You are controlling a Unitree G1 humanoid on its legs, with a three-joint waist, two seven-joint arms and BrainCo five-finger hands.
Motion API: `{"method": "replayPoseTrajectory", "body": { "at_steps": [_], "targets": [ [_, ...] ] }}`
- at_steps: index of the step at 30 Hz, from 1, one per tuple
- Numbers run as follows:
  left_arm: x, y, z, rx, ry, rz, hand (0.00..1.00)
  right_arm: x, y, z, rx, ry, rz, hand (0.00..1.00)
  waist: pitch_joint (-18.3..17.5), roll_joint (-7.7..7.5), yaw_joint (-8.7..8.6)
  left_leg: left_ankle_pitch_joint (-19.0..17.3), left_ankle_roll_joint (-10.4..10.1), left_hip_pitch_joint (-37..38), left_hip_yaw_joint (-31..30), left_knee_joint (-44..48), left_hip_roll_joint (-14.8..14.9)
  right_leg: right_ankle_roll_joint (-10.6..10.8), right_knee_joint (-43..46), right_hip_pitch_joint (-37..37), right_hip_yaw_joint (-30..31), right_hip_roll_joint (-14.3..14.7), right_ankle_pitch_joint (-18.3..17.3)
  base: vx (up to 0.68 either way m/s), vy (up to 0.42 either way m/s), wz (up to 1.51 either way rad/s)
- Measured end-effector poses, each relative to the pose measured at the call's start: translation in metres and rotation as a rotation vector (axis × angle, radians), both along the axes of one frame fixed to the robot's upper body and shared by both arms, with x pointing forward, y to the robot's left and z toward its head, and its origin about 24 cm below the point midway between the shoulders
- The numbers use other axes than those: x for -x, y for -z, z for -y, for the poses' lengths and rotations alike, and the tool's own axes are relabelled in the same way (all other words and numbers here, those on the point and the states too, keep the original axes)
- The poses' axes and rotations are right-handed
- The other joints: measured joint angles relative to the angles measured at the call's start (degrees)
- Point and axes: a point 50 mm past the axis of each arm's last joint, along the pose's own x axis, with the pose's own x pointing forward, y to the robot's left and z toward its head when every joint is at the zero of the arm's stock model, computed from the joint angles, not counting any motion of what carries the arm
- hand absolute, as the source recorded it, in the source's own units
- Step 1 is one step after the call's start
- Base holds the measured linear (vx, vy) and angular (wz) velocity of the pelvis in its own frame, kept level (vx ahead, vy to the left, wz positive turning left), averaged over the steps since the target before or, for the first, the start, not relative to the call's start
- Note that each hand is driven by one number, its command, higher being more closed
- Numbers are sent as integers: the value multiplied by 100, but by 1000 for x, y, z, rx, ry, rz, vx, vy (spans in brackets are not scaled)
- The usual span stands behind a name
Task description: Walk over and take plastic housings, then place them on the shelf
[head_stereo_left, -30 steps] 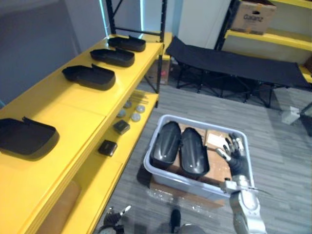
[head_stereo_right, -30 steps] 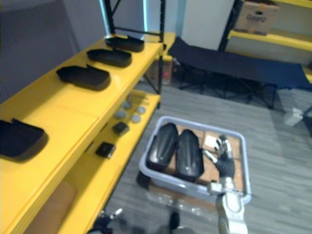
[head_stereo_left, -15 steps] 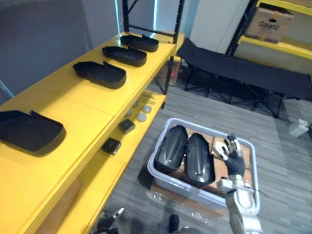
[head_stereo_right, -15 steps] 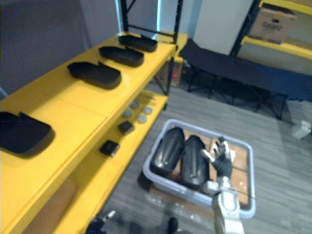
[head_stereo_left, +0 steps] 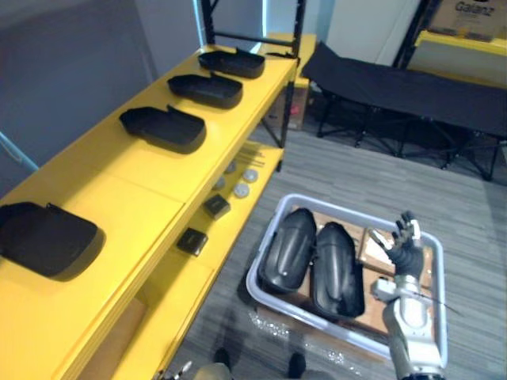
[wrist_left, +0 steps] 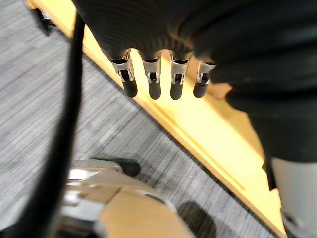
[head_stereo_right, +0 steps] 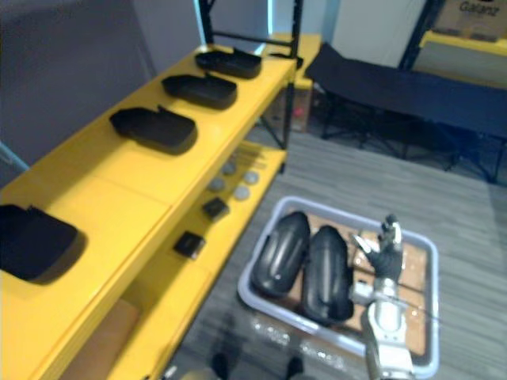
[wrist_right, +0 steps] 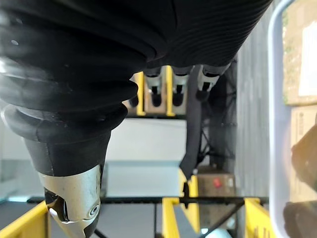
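Two black plastic housings (head_stereo_left: 287, 249) (head_stereo_left: 337, 271) lie side by side in a grey bin (head_stereo_left: 301, 313) on the floor. My right hand (head_stereo_left: 405, 249) is raised over the bin's right part, beside the housings and clear of them, open with fingers spread upward. On top of the yellow shelf (head_stereo_left: 119, 182) at the left rest several more black housings, the nearest one (head_stereo_left: 47, 237) and then another (head_stereo_left: 162, 127) further along. My left hand (wrist_left: 151, 82) hangs low by the shelf's edge, its fingers straight and holding nothing.
The lower shelf level holds small black boxes (head_stereo_left: 192, 241) and grey discs (head_stereo_left: 242, 190). Brown cardboard (head_stereo_left: 380, 241) lines the bin's bottom. A black folding cot (head_stereo_left: 412, 95) stands behind, and a cardboard box (head_stereo_left: 467, 12) sits on a far yellow rack.
The camera has moved, so the whole scene has shifted and the bin sits more to the right. My right hand stays raised and open over the bin's right part.
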Motion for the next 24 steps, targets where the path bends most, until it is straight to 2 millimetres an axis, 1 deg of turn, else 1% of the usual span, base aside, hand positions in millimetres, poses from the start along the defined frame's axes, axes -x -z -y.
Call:
{"method": "replayPoseTrajectory", "body": {
  "at_steps": [2, 5, 7, 9, 10, 11, 12, 13, 18, 19, 22, 24],
  "targets": [
    [-1, 0, 2, -3, 2, 13, 0, 4, 5, -2, -12, 65, -27, 0, -13, 56, 0, 33, 26, 62, 8, -124, -57, 40, -1, 13, -5, -25, -11, -25, 31, 2],
    [-1, 0, 6, 2, -7, 15, 0, 12, 12, -4, -43, 179, -59, 0, -28, 84, 1, 37, 25, 69, 28, -184, -65, 56, -3, 17, -4, -59, -19, 2, 15, 0],
    [1, 0, 7, 5, -15, 16, 0, 26, 15, -3, -50, 307, -86, 0, -28, 84, 1, 25, 19, 115, 83, -201, -53, 60, -22, 70, -8, -60, -22, 15, 2, -2],
    [3, 0, 8, 6, -21, 10, 0, 36, 20, -1, -42, 377, -121, 0, -23, 80, 3, -47, 5, 275, 316, -246, -17, 74, -34, 186, 29, -64, -33, 35, 15, -15],
    [4, 1, 9, 4, -25, 4, 0, 43, 23, -1, -40, 416, -143, 0, -48, 83, 0, -132, 14, 332, 509, -238, 12, 91, -29, 211, 52, -76, -48, 31, 21, -19],
    [5, 1, 9, 3, -27, 0, 0, 46, 24, -1, -36, 432, -152, 0, -47, 86, -8, -138, 6, 365, 687, -232, 52, 98, -29, 236, 58, -81, -53, 28, 29, -7],
    [9, 1, 8, -1, -32, -11, 0, 52, 27, 0, -25, 463, -178, 0, -48, 84, -60, -176, 3, 373, 847, -163, 78, 125, -26, 271, 52, -106, -73, 21, 36, -2],
    [10, 1, 9, 2, -40, -15, 0, 59, 32, 0, -33, 497, -204, 0, -49, 83, -67, -228, 4, 375, 891, -98, 76, 137, -13, 276, 67, -124, -81, 20, 39, -3],
    [12, 2, 8, 13, -64, -27, 0, 79, 46, -3, 8, 592, -291, 0, -59, 45, -57, -315, 7, 428, 1067, -60, 87, 145, 0, 290, 110, -152, -107, 23, 15, -5],
    [13, 2, 8, 16, -66, -34, 0, 81, 49, -4, 18, 592, -312, 0, -67, 37, -50, -325, -6, 467, 1178, -57, 112, 143, 5, 313, 124, -154, -114, 59, 18, -10],
    [14, 2, 8, 18, -66, -40, 0, 85, 61, -5, 37, 587, -371, 0, -81, 23, -46, -441, -26, 482, 1205, 117, 123, 145, 12, 382, 138, -178, -129, 44, 22, -5],
    [14, 2, 8, 19, -66, -42, 0, 86, 67, -6, 60, 580, -405, 0, -99, 3, -13, -514, -5, 465, 1222, 225, 121, 153, 25, 392, 146, -205, -145, 30, 35, -6]
  ]
}}
